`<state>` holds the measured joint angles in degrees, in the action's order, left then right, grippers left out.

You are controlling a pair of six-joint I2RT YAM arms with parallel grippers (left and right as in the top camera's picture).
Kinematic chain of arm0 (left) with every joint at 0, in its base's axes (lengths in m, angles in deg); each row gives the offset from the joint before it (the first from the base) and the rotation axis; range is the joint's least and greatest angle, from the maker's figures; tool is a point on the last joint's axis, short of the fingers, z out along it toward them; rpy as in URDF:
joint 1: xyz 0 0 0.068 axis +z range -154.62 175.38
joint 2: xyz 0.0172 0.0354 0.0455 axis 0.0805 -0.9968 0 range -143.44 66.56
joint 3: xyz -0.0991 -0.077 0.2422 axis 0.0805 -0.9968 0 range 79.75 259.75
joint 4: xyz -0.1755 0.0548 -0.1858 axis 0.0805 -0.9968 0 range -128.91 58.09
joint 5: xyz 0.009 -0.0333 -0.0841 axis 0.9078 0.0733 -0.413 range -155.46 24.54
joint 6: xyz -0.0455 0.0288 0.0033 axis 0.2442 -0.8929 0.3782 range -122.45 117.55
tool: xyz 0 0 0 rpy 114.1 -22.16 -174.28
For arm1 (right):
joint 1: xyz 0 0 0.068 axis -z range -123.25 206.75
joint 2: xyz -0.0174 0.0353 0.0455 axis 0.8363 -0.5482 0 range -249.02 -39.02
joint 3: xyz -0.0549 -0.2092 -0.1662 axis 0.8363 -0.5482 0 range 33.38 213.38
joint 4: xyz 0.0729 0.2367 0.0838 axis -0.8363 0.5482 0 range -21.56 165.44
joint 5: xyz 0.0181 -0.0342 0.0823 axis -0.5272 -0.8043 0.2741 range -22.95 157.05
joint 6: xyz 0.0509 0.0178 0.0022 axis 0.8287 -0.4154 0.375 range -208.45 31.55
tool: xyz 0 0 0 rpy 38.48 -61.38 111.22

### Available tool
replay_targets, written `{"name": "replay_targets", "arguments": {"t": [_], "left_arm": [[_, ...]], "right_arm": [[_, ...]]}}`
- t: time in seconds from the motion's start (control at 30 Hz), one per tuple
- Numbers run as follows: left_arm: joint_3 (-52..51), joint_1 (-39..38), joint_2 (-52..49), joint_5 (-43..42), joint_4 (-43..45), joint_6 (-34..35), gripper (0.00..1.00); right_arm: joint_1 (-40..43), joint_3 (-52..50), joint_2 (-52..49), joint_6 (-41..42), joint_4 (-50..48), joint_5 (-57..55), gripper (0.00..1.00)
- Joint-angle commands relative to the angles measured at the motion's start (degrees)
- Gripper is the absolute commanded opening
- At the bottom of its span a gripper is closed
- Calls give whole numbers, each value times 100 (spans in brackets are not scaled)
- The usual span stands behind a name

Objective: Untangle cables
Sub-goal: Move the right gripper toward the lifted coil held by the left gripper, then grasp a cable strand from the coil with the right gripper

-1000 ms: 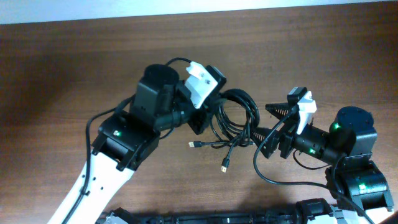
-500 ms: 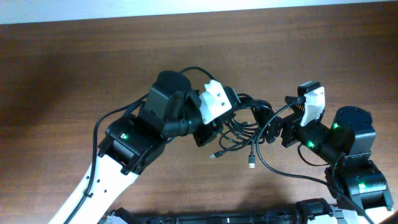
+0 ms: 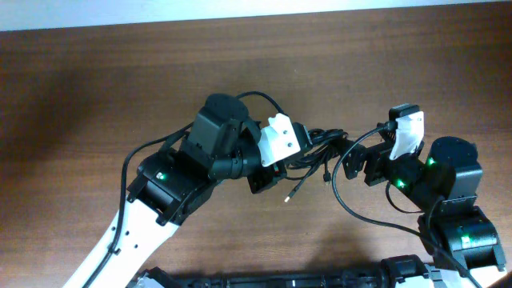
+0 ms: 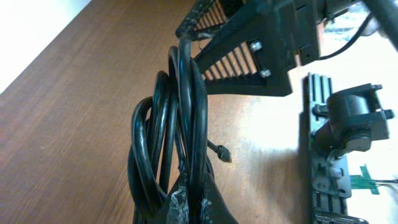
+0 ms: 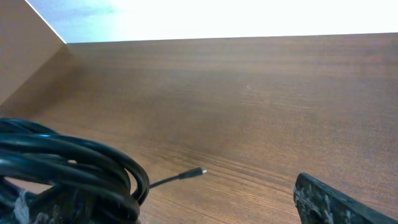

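Above the brown desk (image 3: 96, 80), my left end effector (image 4: 191, 208) clenches the cables (image 3: 318, 142). My right end effector (image 4: 189, 43), fingers spread, flanks the bundle's far end, probably to take over the bundle from the left.

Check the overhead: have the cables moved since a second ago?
Yes. The cables have shifted right, toward the right arm's base, and pulled into a tighter bunch.
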<state>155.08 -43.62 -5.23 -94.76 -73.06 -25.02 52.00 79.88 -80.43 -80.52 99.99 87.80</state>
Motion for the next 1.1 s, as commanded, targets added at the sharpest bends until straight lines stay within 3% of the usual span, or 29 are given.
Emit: {"name": "replay_targets", "arguments": {"t": [0.0, 0.17, 0.43, 0.53, 0.67, 0.83, 1.0, 1.07], "left_arm": [[127, -31, 28, 446, 17, 83, 0], [127, -15, 28, 1344, 125, 938, 0], [127, -4, 28, 1370, 192, 953, 0], [127, -7, 28, 1327, 162, 428, 0], [127, -7, 28, 549, -44, -769, 0], [127, -7, 28, 365, -116, -922, 0], [127, -11, 28, -468, -173, -1316, 0], [127, -11, 28, -568, -188, -1373, 0]], "right_arm": [[33, 133, 17, 114, -22, 245, 100], [33, 133, 17, 109, 20, 579, 100], [33, 133, 17, -221, 166, 922, 100], [33, 133, 17, -927, 166, 1757, 100], [33, 133, 15, -1095, 153, 1912, 100], [33, 133, 15, -1091, -92, 1915, 100], [33, 131, 15, -1091, -68, 1991, 100], [33, 131, 15, -1091, -66, 2120, 77]]}}
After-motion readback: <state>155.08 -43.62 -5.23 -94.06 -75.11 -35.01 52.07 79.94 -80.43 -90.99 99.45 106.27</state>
